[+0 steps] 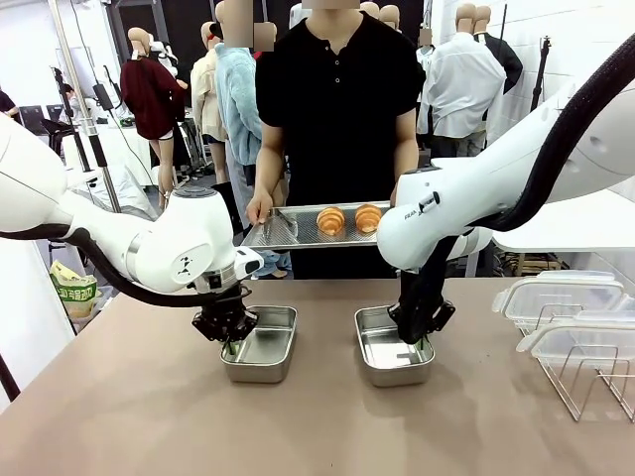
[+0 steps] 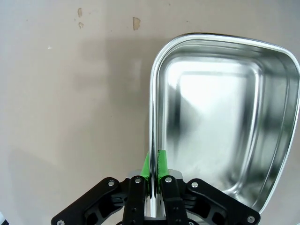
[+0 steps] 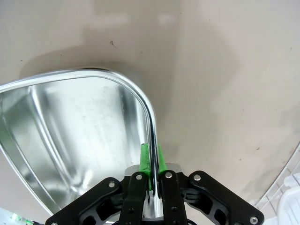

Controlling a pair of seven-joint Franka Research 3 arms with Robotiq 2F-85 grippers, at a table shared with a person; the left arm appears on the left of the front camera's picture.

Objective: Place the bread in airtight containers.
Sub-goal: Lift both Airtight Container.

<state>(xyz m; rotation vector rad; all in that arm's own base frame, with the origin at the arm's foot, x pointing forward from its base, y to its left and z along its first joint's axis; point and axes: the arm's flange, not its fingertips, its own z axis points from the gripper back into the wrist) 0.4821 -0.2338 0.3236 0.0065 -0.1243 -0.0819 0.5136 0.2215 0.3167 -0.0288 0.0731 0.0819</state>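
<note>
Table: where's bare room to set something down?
Bare: the near strip of the table in front of the left tin and right tin, and the area beyond the left tin's left side. Gap between tins: narrow. Crowded: right edge, lids and wire rack.

You see: rolls point(image 1: 330, 220) golden-brown, ridged crust. Left tin point(image 1: 270, 342), right tin point(image 1: 382, 354): bright bare steel, mirror sheen. Tray point(image 1: 270, 234) grey steel. Table point(image 1: 119, 416) matte beige. Your left gripper point(image 1: 230, 347), right gripper point(image 1: 418, 343) black; pads point(image 2: 146, 166) green. Arms point(image 1: 169, 248) white. Person's shirt point(image 1: 332, 109) black.
</note>
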